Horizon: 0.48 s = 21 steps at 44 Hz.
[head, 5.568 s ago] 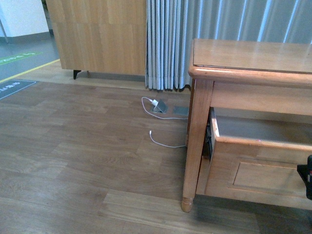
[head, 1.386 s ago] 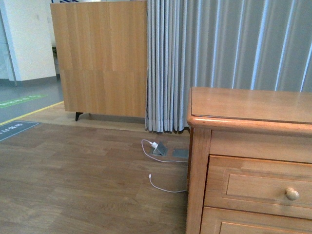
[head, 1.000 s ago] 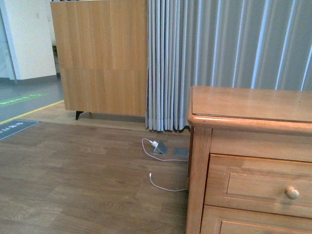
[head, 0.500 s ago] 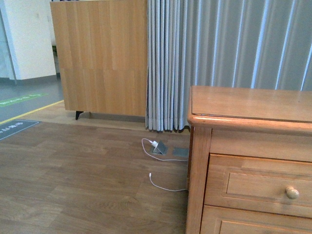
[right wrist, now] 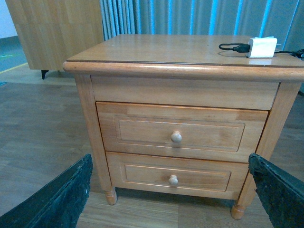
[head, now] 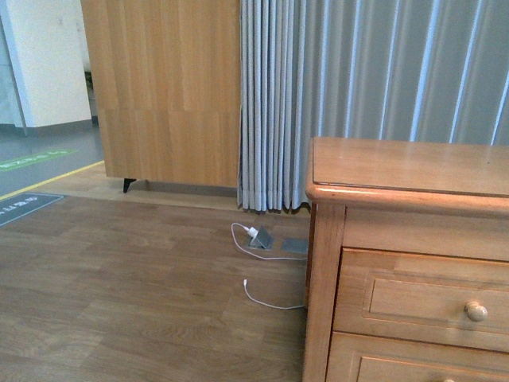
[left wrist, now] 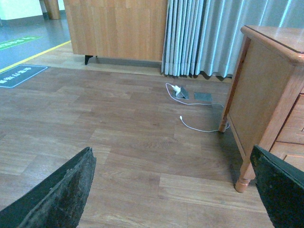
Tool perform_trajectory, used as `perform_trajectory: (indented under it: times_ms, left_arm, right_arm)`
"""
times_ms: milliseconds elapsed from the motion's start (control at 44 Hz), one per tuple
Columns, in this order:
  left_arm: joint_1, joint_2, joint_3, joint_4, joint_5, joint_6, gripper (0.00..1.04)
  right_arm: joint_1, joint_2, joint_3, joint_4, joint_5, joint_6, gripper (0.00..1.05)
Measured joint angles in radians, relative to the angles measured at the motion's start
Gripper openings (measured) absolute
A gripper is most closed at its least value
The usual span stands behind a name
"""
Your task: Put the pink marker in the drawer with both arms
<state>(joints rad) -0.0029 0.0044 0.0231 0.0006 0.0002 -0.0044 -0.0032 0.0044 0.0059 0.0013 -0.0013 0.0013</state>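
The pink marker is not in view in any frame. The wooden nightstand point(right wrist: 180, 71) has two drawers, both shut. The upper drawer point(right wrist: 142, 135) carries a round cream knob point(right wrist: 176, 137); the lower drawer point(right wrist: 142, 176) sits right under it. In the front view the upper drawer's left part point(head: 413, 298) and its knob point(head: 475, 311) show, with the top of the lower drawer below. My right gripper point(right wrist: 170, 164) is open, facing the drawer fronts from some way off, with nothing between its fingers. My left gripper point(left wrist: 172, 161) is open over bare floor, left of the nightstand's side point(left wrist: 259, 95).
A white charger point(right wrist: 261, 47) with a black cable lies on the nightstand top. On the floor left of the nightstand lie a white cable point(head: 266, 302) and a grey floor socket point(head: 261, 239). Behind are a grey curtain point(head: 358, 95) and a tall wooden cabinet point(head: 167, 95).
Some five seconds ago the drawer stood pulled out with a black gripper at its front; now it is shut and the front view looks higher. Over the last second, almost nothing moves.
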Motion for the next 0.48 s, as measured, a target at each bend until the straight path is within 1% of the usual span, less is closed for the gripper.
perform_trajectory:
  times_ms: [45, 477]
  left_arm:
    - [0.000, 0.000, 0.000, 0.000, 0.000, 0.000, 0.99]
    - [0.000, 0.000, 0.000, 0.000, 0.000, 0.000, 0.99]
  right_arm:
    - [0.000, 0.000, 0.000, 0.000, 0.000, 0.000, 0.96]
    - [0.000, 0.000, 0.000, 0.000, 0.000, 0.000, 0.96]
